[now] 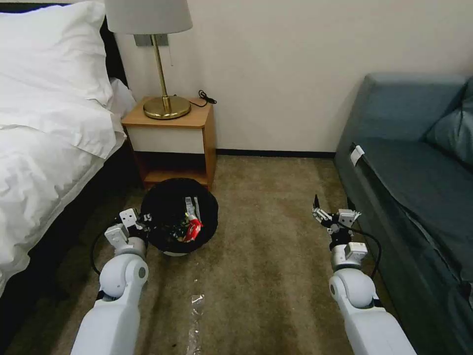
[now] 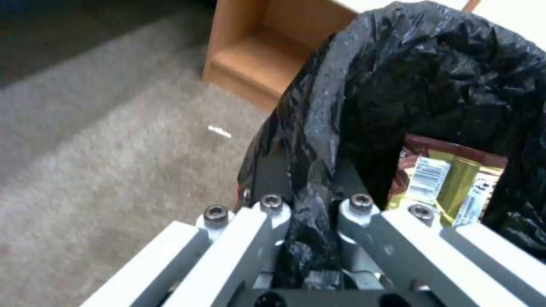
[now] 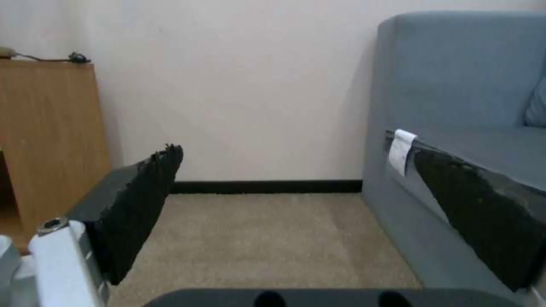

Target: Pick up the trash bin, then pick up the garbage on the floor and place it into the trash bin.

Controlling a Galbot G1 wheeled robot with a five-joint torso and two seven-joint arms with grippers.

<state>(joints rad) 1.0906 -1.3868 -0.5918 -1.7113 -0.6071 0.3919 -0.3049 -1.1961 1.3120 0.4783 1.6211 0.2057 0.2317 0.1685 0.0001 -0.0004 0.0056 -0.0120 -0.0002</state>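
The trash bin [image 1: 167, 204] is a small round bin lined with a crinkly black bag, and it sits in front of the nightstand. My left gripper [image 1: 146, 220] is at the bin's left rim. In the left wrist view the left gripper [image 2: 310, 181] is shut on the bag-covered rim of the trash bin [image 2: 432, 72]. Garbage lies inside the bin: a red packet [image 1: 194, 227] and a yellow-silver wrapper [image 2: 452, 181] with a barcode label. My right gripper [image 1: 320, 213] hovers open beside the sofa. Its black pads [image 3: 139, 204] stand wide apart with nothing between them.
A long clear tape strip [image 1: 195, 315] lies on the carpet between my arms. The wooden nightstand [image 1: 170, 143] with a brass lamp [image 1: 165, 101] stands behind the bin. The bed [image 1: 44, 148] borders the left and the blue sofa [image 1: 419, 187] the right. A small white scrap [image 2: 219, 132] lies on the carpet.
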